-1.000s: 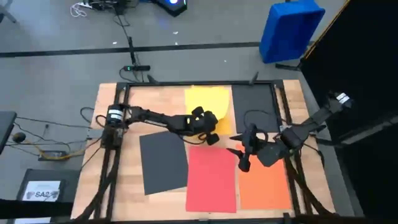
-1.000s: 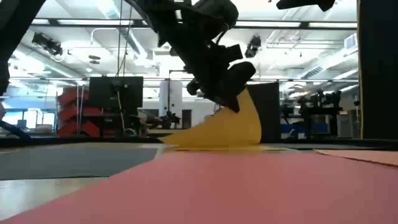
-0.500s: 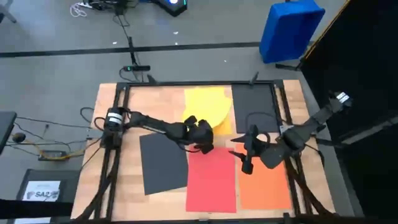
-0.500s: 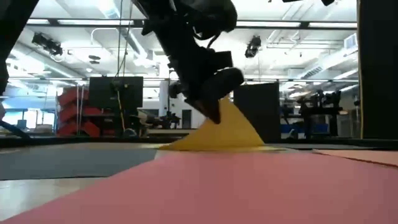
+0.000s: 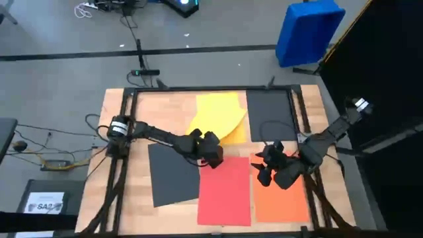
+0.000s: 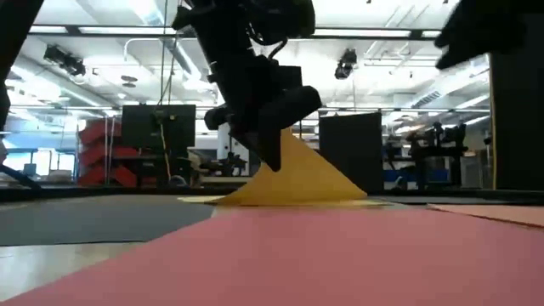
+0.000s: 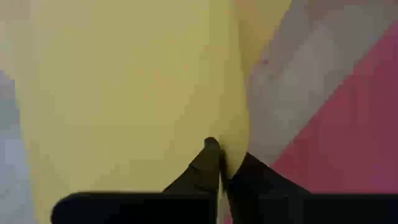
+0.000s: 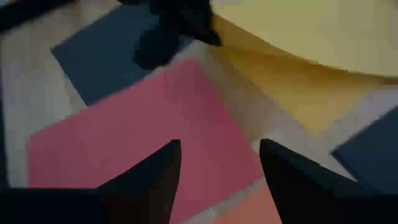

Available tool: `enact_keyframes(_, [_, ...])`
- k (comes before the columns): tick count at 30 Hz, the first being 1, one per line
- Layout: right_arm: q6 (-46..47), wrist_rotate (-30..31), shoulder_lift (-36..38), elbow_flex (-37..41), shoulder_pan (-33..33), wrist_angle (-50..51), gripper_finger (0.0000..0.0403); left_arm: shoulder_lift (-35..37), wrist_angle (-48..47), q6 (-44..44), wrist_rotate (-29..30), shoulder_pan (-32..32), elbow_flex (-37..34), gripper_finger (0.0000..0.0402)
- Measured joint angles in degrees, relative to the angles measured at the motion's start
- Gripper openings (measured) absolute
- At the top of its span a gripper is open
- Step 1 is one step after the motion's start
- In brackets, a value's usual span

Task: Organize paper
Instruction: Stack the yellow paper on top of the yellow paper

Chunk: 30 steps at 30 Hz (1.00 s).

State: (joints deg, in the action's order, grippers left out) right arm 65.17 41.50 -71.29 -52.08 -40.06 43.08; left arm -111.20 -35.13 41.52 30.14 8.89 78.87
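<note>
Care matters here: the left hand (image 5: 210,149), pinching a corner of the yellow paper (image 5: 218,116), should drag low and slowly so the lifted sheet neither creases nor slips out. The right hand (image 5: 266,167) hovers spread above the seam between red paper (image 5: 225,192) and orange paper (image 5: 283,201). Two dark sheets (image 5: 173,173) also lie flat on the wooden surface (image 5: 175,109); a blue bin (image 5: 308,32) stands on the floor behind.

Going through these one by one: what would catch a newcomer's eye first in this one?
The yellow sheet at the table's far middle stands out: the left hand is shut on its near corner, lifting it into a curl above the wood. Around it lie flat sheets: dark grey at near left, red in the near middle, orange at near right. The right hand hovers open over the red-orange boundary.
</note>
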Motion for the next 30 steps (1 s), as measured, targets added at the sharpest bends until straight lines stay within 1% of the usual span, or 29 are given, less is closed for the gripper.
enact_keyframes(4, [5.02,-0.73,0.01,2.65,0.57,0.67,0.0196,-0.04,-1.03,3.43,0.49,0.58,0.00,0.0000])
enact_keyframes(8, [9.42,-1.53,0.03,8.71,4.62,-1.23,0.0195,-0.04,1.12,4.75,0.51,1.17,0.00,0.0000])
enact_keyframes(11, [8.23,-3.75,0.09,14.29,9.18,-7.89,0.0191,-0.04,3.50,4.90,0.61,1.33,0.00,0.0000])
enact_keyframes(13, [4.35,-6.93,0.46,17.99,13.13,-15.98,0.0185,-0.04,4.93,4.65,0.74,1.33,0.00,0.0000])
enact_keyframes(17, [-6.07,-17.37,0.51,24.15,22.53,-37.67,0.0174,-0.04,6.71,4.56,1.03,1.35,0.00,0.0000])
enact_keyframes(18, [-8.09,-19.67,0.47,25.07,24.94,-42.10,0.0172,-0.04,7.26,4.60,1.45,1.35,0.00,0.0000])
enact_keyframes(20, [-11.04,-23.02,0.47,26.15,29.89,-47.92,0.0170,-0.04,8.25,4.85,1.67,1.35,0.00,0.0000])
enact_keyframes(24, [-14.11,-28.84,0.47,26.27,39.49,-49.24,0.0169,-0.04,9.82,5.13,2.18,1.35,0.00,0.0000])
enact_keyframes(28, [-18.27,-36.72,0.47,26.30,48.34,-48.42,0.0169,-0.04,12.03,4.78,2.32,1.35,0.00,0.0000])
enact_keyframes(30, [-19.74,-38.53,0.21,26.30,51.64,-46.89,0.0167,-0.04,13.16,3.82,2.30,1.35,0.00,0.0000])
